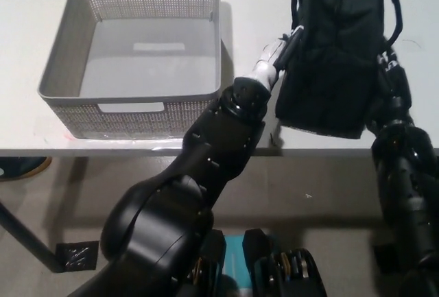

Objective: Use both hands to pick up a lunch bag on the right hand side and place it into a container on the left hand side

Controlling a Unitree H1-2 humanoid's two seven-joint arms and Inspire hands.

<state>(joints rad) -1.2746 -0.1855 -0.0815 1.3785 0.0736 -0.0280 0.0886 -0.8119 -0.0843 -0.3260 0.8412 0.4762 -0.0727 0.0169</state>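
- White tabletop (27, 9): fills the upper part of the head view, its front edge running across the middle; grey floor below it.
- Floor items: a dark shoe-like shape (20, 167) at the left edge under the tabletop; a dark slanting leg with a square foot plate (74, 256) at lower left.
- Container (130, 108): grey perforated basket, rectangular, with cut-out handles in its near and far walls; stands on the left part of the tabletop, near its front edge. Nothing lies inside it.
- Lunch bag (336, 43): black soft bag with dark strap loops down both sides; on the right part of the tabletop, beside the container and apart from it. Its lower end stops a little short of the front edge of the tabletop. Whether it rests on the tabletop or is raised off it cannot be told.
- Left hand (287, 44): the white hand and a dark finger with a white tip show, pressed against the left side of the lunch bag; the large dark arm behind it runs up from the lower middle. The dark finger lies along the bag's left edge; how far the fingers are open cannot be told.
- Right hand (389, 70): black, against the right side of the lunch bag, with the black arm rising from the lower right. Dark on dark; the fingers cannot be made out.
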